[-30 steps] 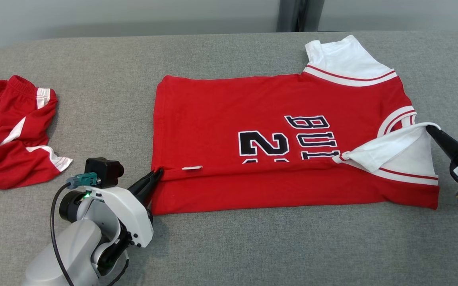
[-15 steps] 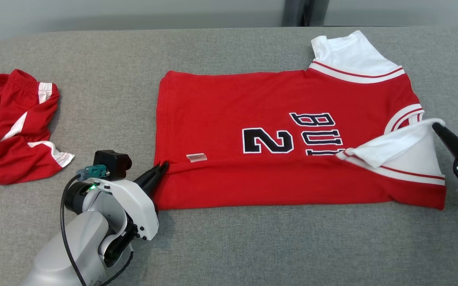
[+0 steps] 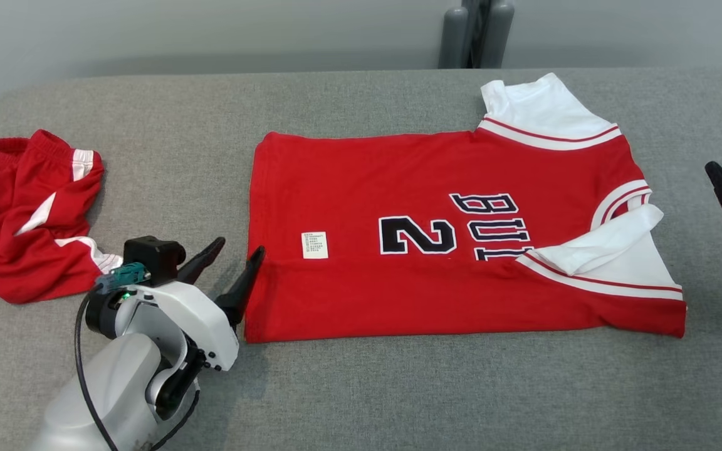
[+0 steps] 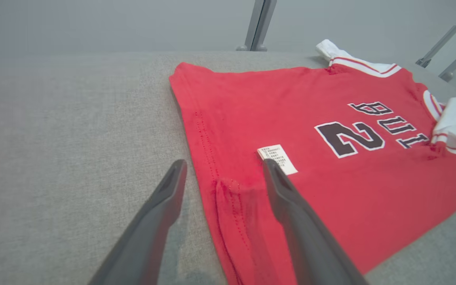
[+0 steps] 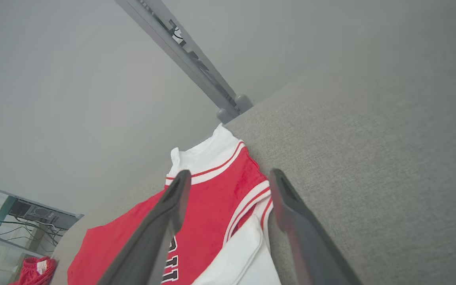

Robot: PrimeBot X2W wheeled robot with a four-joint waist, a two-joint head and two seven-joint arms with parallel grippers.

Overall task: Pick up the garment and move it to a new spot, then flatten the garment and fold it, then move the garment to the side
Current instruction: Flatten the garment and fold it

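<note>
Jersey (image 3: pixel 398 188) lies part-folded on the grey worktop (image 3: pixel 361 388); I see my left tool (image 3: pixel 240 246), fingers spread, astride its hem edge, and my right tool (image 5: pixel 230 174), likewise parted, clear of the white sleeve (image 3: pixel 612 241) ahead.

Red shorts (image 3: pixel 22 219) lie crumpled on grey table (image 3: pixel 398 388).

Soft, even light falls, seemingly from above; the grey table (image 3: pixel 361 388) shows no glare. A faint, blurred shadow lies on it beside the left arm (image 3: pixel 148 351). The head view is sharp, the print on the red shirt (image 3: pixel 348 188) crisp. In both wrist views the dark fingers (image 4: pixel 299 221) blur toward the bottom edge. There the wide lens tilts the far rail (image 5: pixel 186 55), and the wall behind is hazy.
</note>
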